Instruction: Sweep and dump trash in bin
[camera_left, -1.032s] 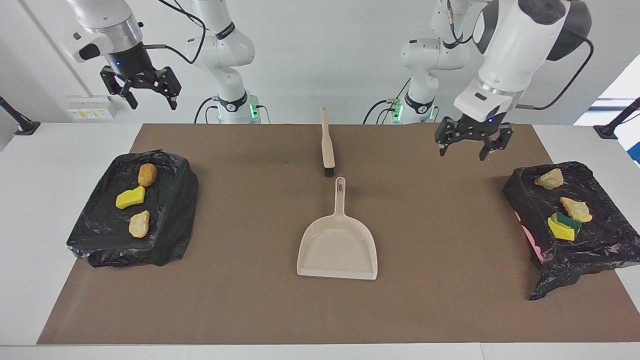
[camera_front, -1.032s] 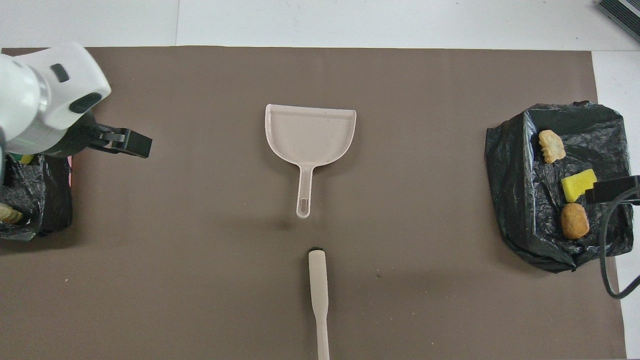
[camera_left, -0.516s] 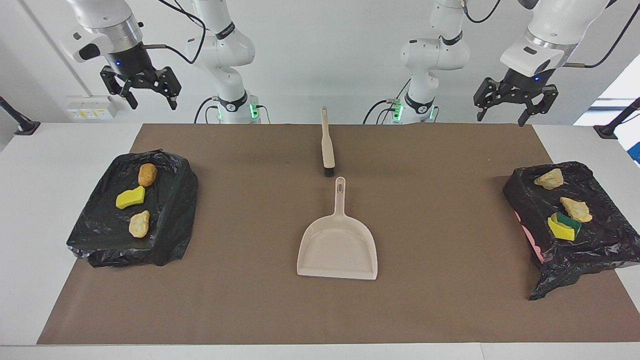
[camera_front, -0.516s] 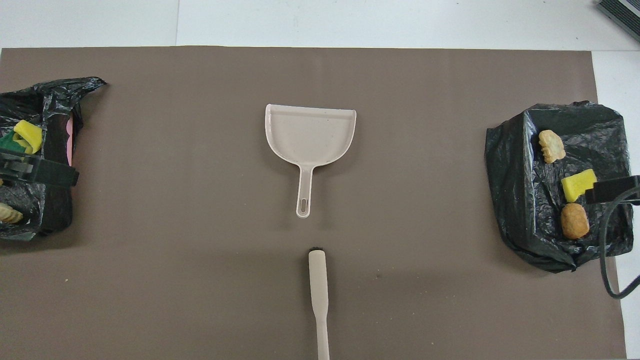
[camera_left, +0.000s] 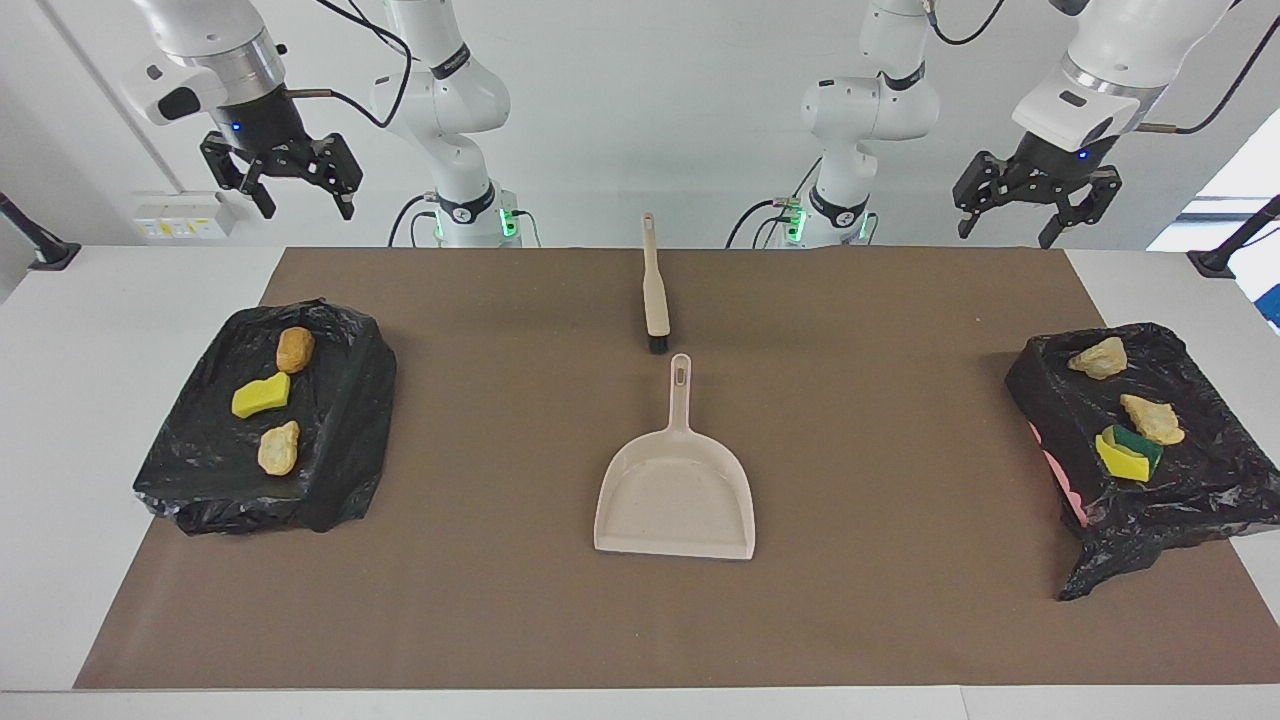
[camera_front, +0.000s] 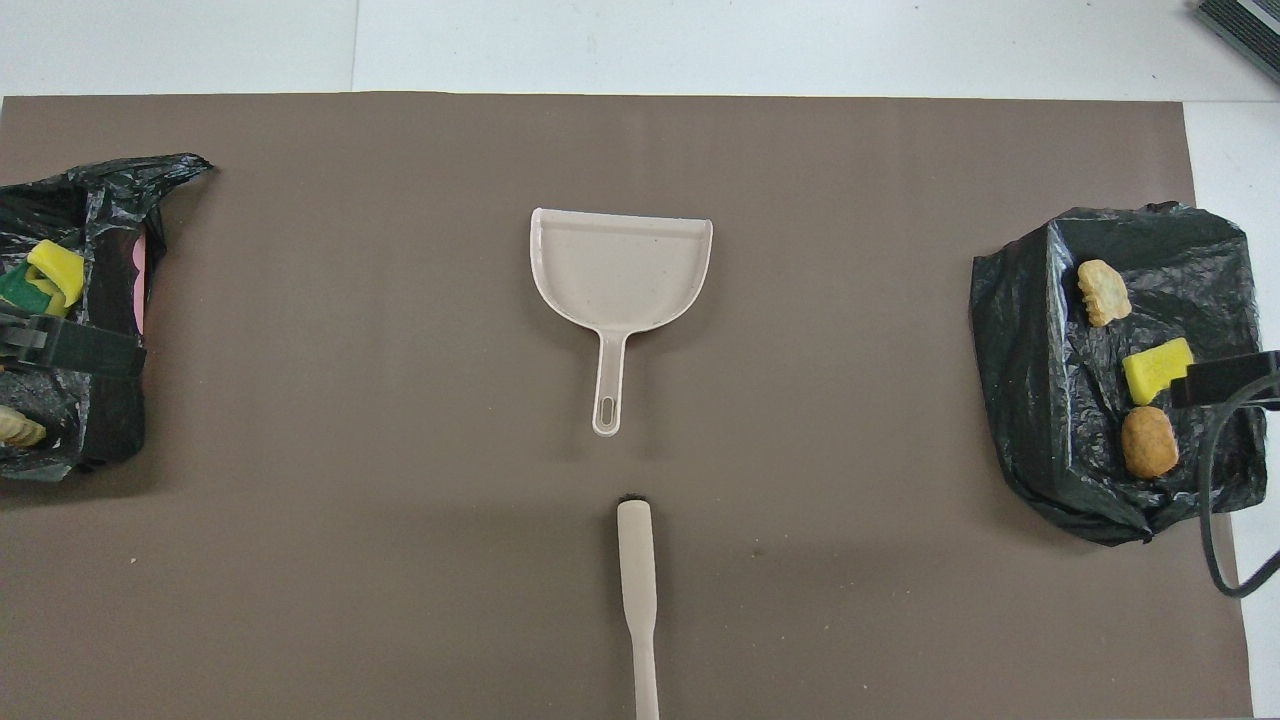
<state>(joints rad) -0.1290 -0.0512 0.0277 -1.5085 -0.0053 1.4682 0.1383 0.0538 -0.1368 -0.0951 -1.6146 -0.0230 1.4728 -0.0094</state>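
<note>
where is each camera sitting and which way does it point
Facing view: high across the table, looking at the robots; both arms show, cut off at the top, the right gripper and left gripper raised and open, waiting.
Overhead view: high above the robots' end, looking steeply down and forward; only dark gripper parts show at the side edges.
Shared: the beige plastic dustpan, the beige long-handled brush, the brown mat and two black-bag-lined bins holding scraps.
</note>
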